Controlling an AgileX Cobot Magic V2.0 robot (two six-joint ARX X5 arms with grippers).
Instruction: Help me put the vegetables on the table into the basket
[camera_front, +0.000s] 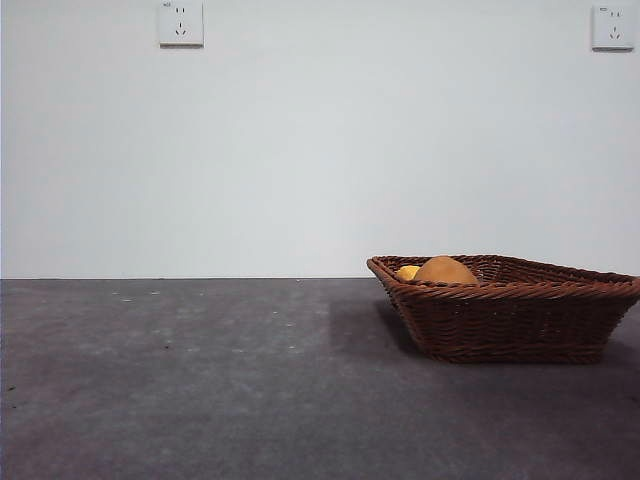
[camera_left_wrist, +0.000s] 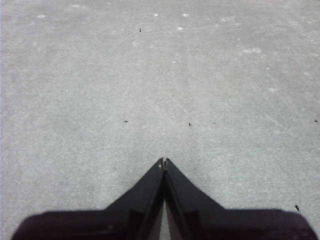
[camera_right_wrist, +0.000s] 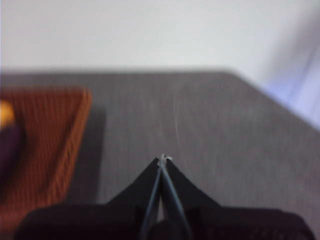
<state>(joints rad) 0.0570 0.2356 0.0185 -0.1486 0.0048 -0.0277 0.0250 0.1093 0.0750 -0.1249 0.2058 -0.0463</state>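
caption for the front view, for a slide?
Wicker basket on the grey table, holding the potato and corn; no arms in view.

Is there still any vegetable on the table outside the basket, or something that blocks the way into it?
No vegetable shows on the table. The potato and the corn cob lie in the basket; something purple shows there in the right wrist view. Nothing visible blocks it.

Dark-brown woven wicker basket is sitting upright on the dark grey table. Brown potato and yellow corn cob are lying inside it, side by side, showing above the rim. A blurred dark-purple item, likely the eggplant, is resting inside too.
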